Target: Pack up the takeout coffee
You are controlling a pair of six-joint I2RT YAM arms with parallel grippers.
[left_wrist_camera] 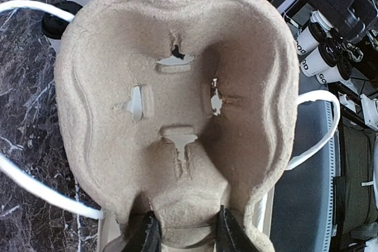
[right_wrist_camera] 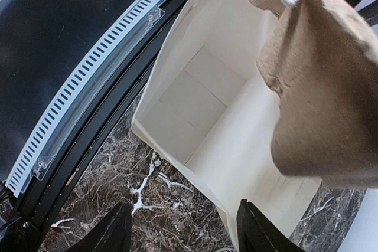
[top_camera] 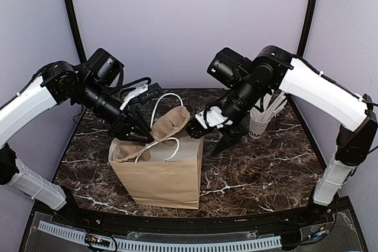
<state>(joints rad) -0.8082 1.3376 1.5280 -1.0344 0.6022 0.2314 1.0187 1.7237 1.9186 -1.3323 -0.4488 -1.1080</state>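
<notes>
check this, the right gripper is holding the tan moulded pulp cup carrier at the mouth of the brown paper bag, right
No, the left gripper holds the tan moulded pulp cup carrier at the mouth of the brown paper bag; the left wrist view shows its fingers clamped on the carrier's edge. The right gripper is open.

Brown paper bag (top_camera: 159, 178) upright at centre of frame, mouth open. Moulded pulp cup carrier (top_camera: 171, 123) tilted in bag mouth. White cup with wrapped straws (top_camera: 260, 123) right of centre. Dark marble table (top_camera: 266, 169) beneath. White slotted strip (top_camera: 195, 244) along bottom edge.
</notes>
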